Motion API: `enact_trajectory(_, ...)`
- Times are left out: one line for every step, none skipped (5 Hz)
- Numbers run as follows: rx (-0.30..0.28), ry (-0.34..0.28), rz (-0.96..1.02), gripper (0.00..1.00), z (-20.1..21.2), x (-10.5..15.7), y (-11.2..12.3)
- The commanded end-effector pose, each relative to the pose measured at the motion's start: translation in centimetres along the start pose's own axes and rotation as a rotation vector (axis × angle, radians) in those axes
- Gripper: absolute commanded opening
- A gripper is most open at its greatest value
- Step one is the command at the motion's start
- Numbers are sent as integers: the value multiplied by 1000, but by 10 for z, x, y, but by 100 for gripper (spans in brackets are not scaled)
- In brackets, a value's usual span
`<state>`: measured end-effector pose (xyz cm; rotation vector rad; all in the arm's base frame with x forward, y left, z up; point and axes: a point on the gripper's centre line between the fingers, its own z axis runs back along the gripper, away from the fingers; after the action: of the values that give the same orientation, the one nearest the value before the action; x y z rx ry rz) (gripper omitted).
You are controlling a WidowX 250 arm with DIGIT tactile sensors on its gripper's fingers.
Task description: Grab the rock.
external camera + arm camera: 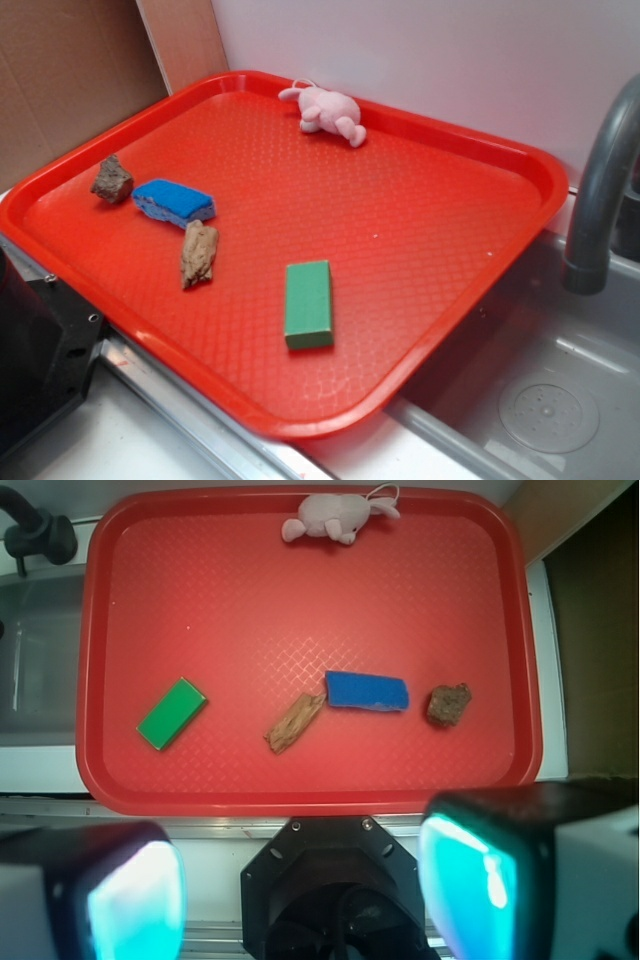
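The rock is a small dark brown-grey jagged lump on the red tray, near its left edge, just left of the blue sponge. In the wrist view the rock lies at the right of the tray, right of the sponge. My gripper is high above the table's near edge, outside the tray, open and empty, with its two pads wide apart. The gripper itself does not show in the exterior view.
A tan wood-like piece lies below the sponge. A green block lies near the tray's front. A pink plush toy sits at the tray's far edge. A grey faucet and sink are at right. The black robot base stands front left.
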<state>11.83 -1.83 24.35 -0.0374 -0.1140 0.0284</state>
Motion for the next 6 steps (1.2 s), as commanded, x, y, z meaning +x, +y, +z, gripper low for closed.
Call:
enact_trajectory(0, 0, 0, 100, 0, 0, 0)
enact_trajectory(129, 34, 236, 100, -39, 20, 46)
enact_trajectory(68, 44, 493, 100, -70, 29, 99)
enact_trajectory(82, -66, 740, 100, -85, 33, 139)
enact_trajectory(98, -155, 986, 100, -113, 15, 159)
enact_trajectory(103, -138, 1240, 100, -137, 11, 155)
